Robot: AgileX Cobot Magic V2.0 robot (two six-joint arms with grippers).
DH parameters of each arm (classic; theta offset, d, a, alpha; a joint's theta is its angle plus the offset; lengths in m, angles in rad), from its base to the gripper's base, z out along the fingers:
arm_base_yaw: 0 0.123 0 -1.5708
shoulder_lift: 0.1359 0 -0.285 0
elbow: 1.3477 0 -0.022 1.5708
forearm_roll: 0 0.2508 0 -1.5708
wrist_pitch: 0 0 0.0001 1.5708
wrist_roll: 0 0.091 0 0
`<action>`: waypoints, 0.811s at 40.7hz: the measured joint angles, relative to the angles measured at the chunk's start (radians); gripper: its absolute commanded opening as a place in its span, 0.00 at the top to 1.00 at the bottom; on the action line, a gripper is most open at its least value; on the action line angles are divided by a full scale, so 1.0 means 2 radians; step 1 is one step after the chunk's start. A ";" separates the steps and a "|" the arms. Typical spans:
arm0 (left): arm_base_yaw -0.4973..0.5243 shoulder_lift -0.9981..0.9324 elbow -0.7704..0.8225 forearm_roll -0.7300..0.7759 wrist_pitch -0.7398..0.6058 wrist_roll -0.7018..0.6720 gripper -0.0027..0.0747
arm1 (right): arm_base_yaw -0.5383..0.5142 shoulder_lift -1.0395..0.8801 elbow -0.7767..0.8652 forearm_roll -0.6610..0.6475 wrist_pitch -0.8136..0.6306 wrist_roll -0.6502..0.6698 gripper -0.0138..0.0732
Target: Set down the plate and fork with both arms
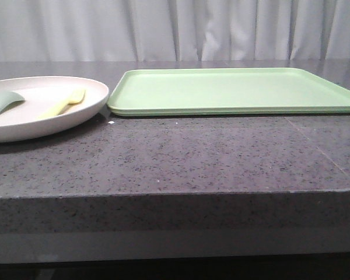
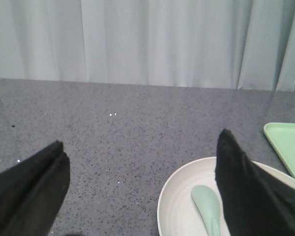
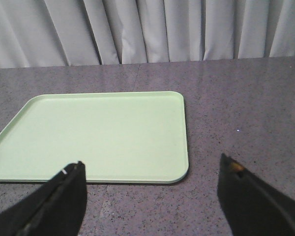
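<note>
The cream-white plate (image 1: pixel 23 125) sits at the left of the table, next to the light-green tray (image 1: pixel 233 90). The pale-yellow fork (image 1: pixel 63 103) lies in the plate beside a grey-green spoon (image 1: pixel 3 102). In the left wrist view my left gripper (image 2: pixel 142 150) is open above the table, one finger over the plate (image 2: pixel 179 201) and spoon (image 2: pixel 206 201); the fork is hidden there. In the right wrist view my right gripper (image 3: pixel 150 164) is open just short of the tray's (image 3: pixel 98 132) near edge. Neither gripper shows in the front view.
The dark speckled stone table (image 1: pixel 181 151) has its front edge close to the camera. A pale curtain (image 1: pixel 175 29) hangs behind the table. The tray holds nothing.
</note>
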 measured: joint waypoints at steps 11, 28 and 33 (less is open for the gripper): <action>0.000 0.154 -0.111 0.001 0.122 0.000 0.22 | 0.000 0.000 0.000 0.000 0.001 0.000 0.18; 0.000 0.345 -0.243 0.000 0.278 0.000 0.22 | 0.000 0.000 0.000 0.000 0.003 0.000 0.18; 0.000 0.381 -0.248 -0.005 0.280 0.000 0.22 | 0.000 0.000 0.000 0.000 0.003 0.000 0.18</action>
